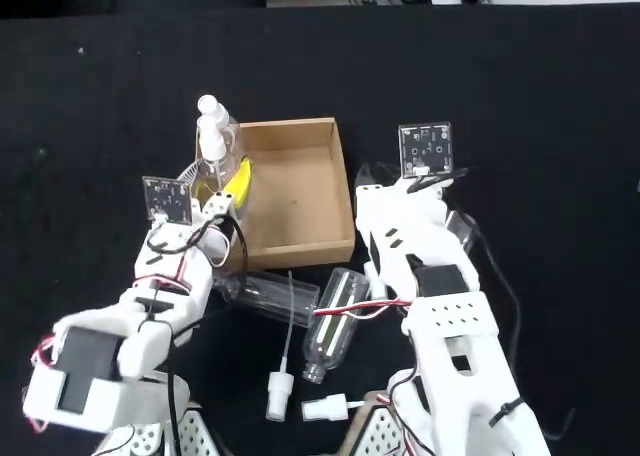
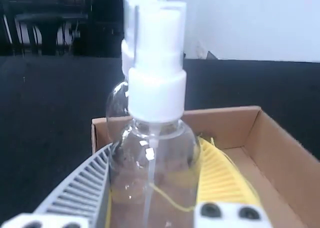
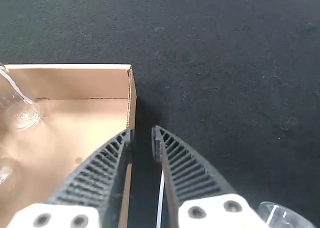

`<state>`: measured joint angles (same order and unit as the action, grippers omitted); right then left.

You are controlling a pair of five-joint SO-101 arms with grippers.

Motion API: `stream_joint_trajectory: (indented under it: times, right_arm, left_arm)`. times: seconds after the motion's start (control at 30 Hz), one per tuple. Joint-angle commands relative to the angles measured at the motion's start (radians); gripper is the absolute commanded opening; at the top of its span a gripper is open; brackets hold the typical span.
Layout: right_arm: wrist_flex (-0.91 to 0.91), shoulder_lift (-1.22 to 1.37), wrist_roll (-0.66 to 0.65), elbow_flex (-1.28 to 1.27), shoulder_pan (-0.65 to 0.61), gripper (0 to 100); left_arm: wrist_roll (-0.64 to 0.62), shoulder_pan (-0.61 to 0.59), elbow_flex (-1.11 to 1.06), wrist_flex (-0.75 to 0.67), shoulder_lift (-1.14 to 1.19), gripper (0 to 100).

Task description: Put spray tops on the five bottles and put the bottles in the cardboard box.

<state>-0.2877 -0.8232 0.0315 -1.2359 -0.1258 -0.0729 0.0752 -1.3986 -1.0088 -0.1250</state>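
Note:
The cardboard box stands at the table's middle. My left gripper is at the box's left wall, shut on a clear bottle that stands upright and carries a white spray top. A second topped bottle stands right behind it. My right gripper hangs at the box's right wall, its fingers a narrow gap apart with nothing between them. In front of the box, two bare bottles lie between the arms. A spray top with its tube and another top lie near the front edge.
Another clear bottle lies right of the right arm, and its rim shows in the right wrist view. Black cloth covers the table, with free room at the back and right. Red and black cables run along both arms.

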Motion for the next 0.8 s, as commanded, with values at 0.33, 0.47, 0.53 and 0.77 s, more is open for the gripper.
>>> stream_joint_trajectory:
  times: [0.33, 0.47, 0.53, 0.77]
  right_arm:
    - [0.025, -0.018, 0.0, -0.001, -0.018, 5.0]
    - [0.026, -0.018, 0.0, -0.001, -0.018, 5.0]
    - [0.026, -0.018, 0.0, -0.001, -0.018, 5.0]
    - [0.025, -0.021, 0.006, -0.001, -0.02, 5.0]
  left_arm:
    - [0.044, -0.008, 0.022, -0.209, 0.152, 6]
    - [0.044, -0.008, 0.022, -0.206, 0.152, 7]
    - [0.043, -0.008, 0.022, -0.204, 0.152, 7]
    - [0.043, -0.008, 0.016, -0.209, 0.152, 7]
